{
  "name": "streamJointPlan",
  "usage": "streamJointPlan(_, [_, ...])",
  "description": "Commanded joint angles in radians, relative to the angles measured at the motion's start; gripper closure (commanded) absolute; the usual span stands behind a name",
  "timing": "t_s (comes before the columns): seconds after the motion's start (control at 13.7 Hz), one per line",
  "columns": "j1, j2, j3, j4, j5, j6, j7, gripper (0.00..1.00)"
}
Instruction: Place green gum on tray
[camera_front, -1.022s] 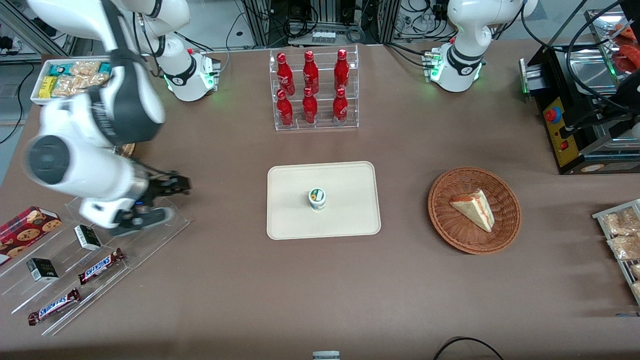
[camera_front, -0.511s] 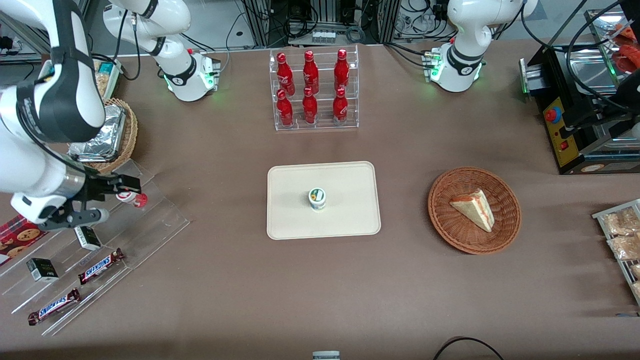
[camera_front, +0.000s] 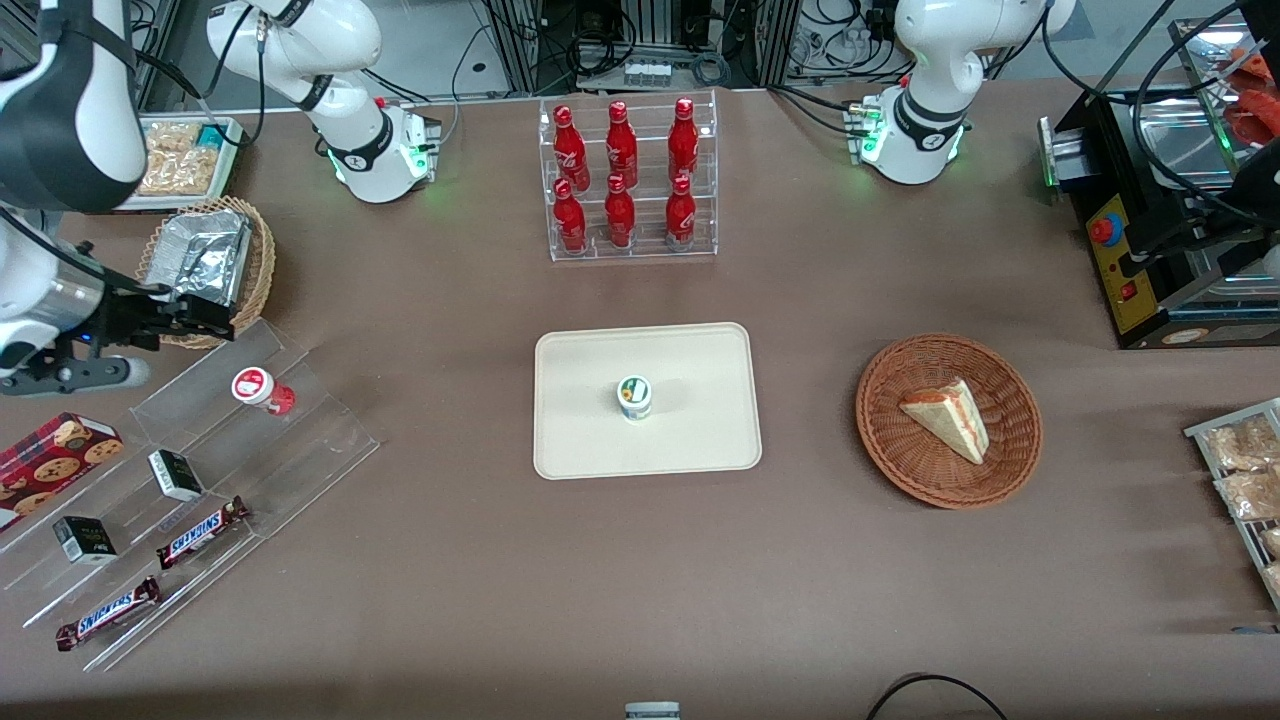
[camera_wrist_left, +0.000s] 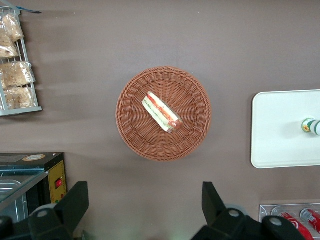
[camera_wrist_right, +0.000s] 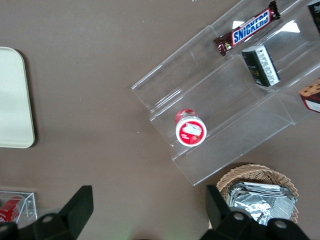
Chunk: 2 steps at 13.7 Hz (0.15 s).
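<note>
- Whereas half a second ago the gripper (camera_front: 190, 318) hung just over the red-lidded bottle (camera_front: 254, 387) on the clear stepped shelf (camera_front: 300, 430), it has now lifted and drawn off toward the working arm's end of the table; the wrist view shows its fingers spread wide with nothing between them.
- The red-lidded bottle stands on the shelf's middle step, now in full view.
- The foil packet's wicker basket (camera_front: 262, 262) sits just beside the gripper; snack bars (camera_front: 203, 531) lie on the shelf's lower steps.
- The green gum (camera_front: 634, 397) stands upright near the middle of the tray (camera_front: 700, 440), unmoved across all three frames.
- Judgement: placement looks complete; the arm is retreating.
- The rack of red bottles (camera_front: 625, 180) and the sandwich basket (camera_front: 1010, 400) sit well apart from the tray; nothing crowds the gum.
</note>
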Motion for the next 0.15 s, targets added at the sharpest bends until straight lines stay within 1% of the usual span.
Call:
streamJointPlan(0.0, [-0.014,-0.053,0.016,-0.024,-0.010,-0.024,0.016,0.00])
streamJointPlan(0.07, [-0.014,-0.053,0.016,-0.022,-0.010,-0.038,0.018,0.00])
